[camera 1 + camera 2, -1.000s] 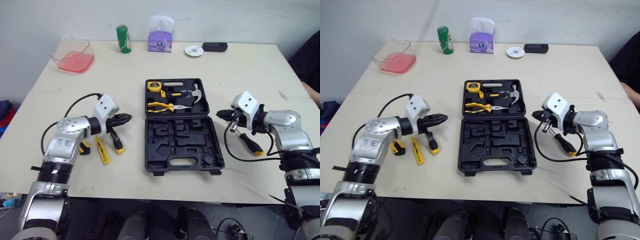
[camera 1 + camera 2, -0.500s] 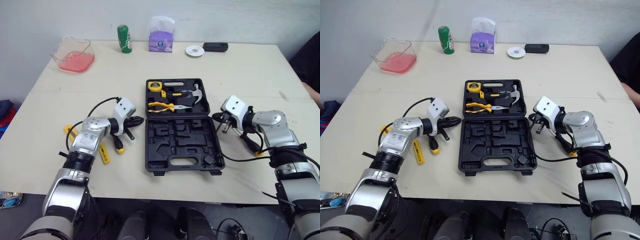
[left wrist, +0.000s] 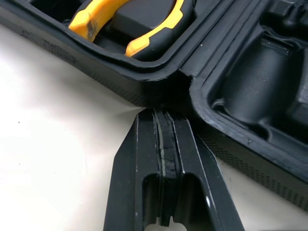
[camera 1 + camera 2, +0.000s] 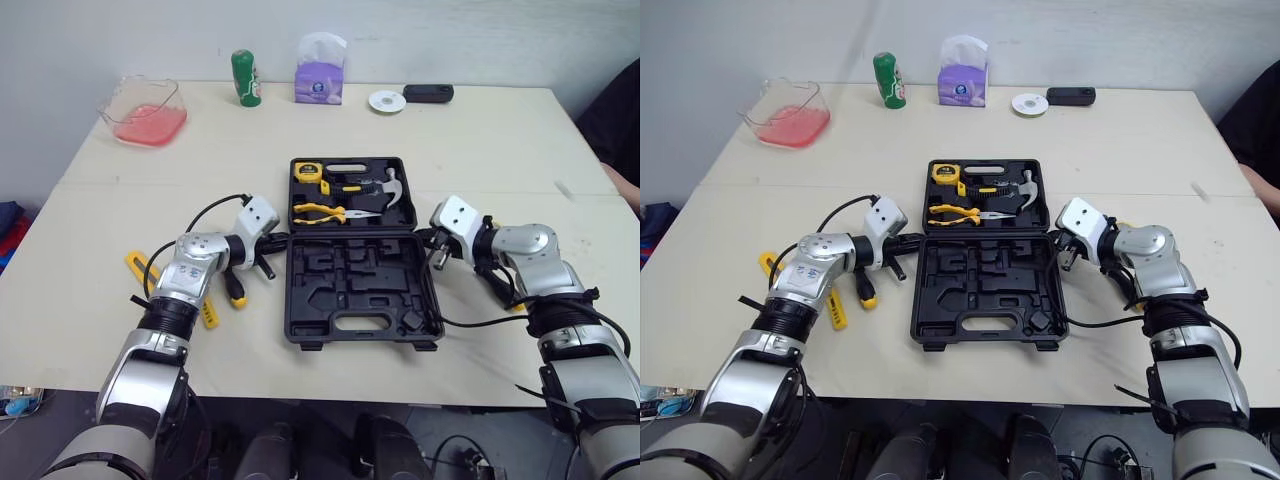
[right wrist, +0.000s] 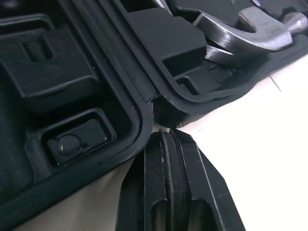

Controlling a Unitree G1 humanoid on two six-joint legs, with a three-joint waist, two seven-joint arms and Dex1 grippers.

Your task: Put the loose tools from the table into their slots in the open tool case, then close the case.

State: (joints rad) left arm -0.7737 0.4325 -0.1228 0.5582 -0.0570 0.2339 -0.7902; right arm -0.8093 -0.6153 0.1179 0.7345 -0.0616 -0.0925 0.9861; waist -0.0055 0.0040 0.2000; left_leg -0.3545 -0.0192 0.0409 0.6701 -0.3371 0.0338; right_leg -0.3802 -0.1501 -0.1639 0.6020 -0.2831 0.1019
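Both sets of jaws are pressed shut and empty. The left jaws sit right at the hinge end of the open tool case (image 4: 352,288) at its 9 o'clock, and the right jaws at the hinge end at 3 o'clock. A loose screwdriver (image 4: 233,288) and a yellow tool (image 4: 208,311) lie at the left jaws' 7 o'clock on the pale table (image 4: 480,150). A green can (image 4: 246,77), tissue pack (image 4: 319,82) and pink tub (image 4: 145,110) stand along its 12 o'clock edge.
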